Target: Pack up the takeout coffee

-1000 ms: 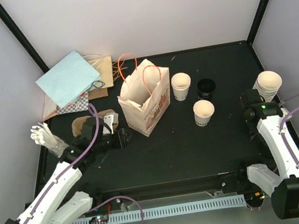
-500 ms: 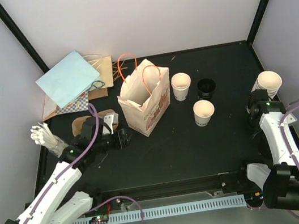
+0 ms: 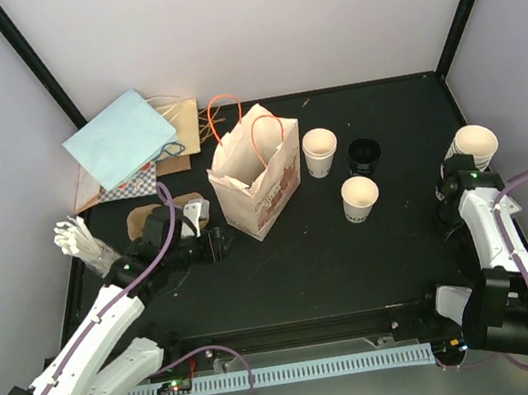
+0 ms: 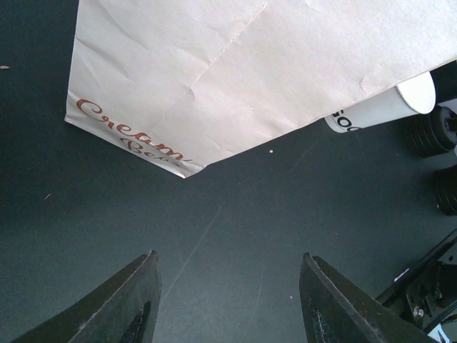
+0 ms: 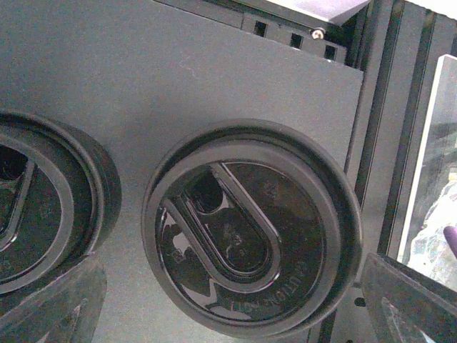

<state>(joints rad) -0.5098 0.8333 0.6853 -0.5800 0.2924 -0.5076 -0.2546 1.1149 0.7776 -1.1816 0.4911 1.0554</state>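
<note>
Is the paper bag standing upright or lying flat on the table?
Upright. The paper bag stands on its base, with its mouth open toward the top camera.

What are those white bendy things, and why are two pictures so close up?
They are two robot arms, each ending in a two-finger gripper. The wide picture looks down from above. On the black table stand a paper bag, open paper cups and a cup stack. The close pictures come from cameras on the wrists. The left gripper is open, facing the bag, holding nothing. The right gripper is open over a black lid, not gripping it.
</note>
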